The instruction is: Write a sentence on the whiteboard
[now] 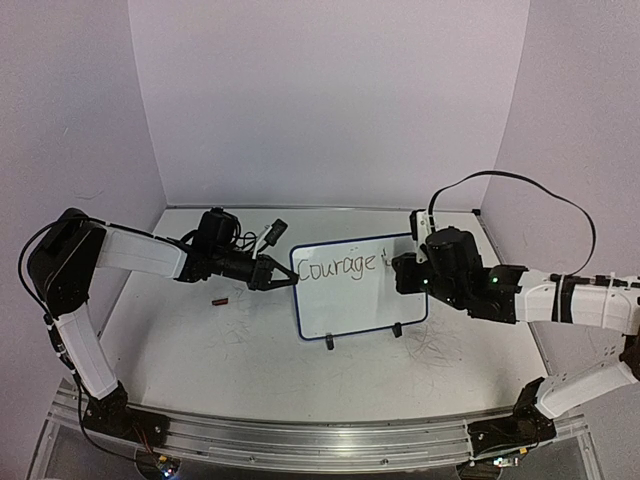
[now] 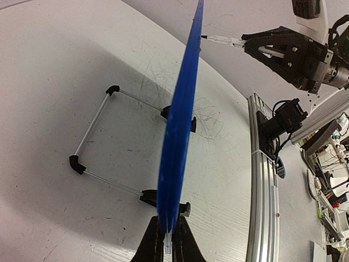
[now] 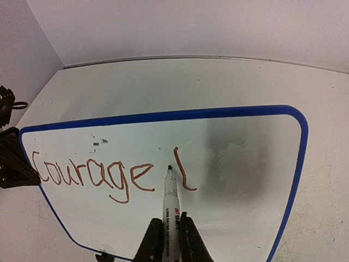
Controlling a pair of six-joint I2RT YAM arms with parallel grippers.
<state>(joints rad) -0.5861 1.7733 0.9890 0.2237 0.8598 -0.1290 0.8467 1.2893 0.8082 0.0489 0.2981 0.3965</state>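
Top view: the whiteboard [image 1: 350, 310] stands mid-table, long axis left to right, with the left gripper [image 1: 283, 282] clamped on its left edge.

Left wrist: closed fingers [image 2: 152, 244] pinch the blue frame.

Right wrist: the right gripper [image 3: 169, 243] grips a marker [image 3: 170, 199], its tip just left of the sentence's [image 3: 92, 174] last stroke.

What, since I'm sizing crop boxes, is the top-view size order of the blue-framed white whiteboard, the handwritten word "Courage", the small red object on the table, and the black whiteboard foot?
1. blue-framed white whiteboard
2. handwritten word "Courage"
3. small red object and black whiteboard foot: both tiny, too alike to rank.
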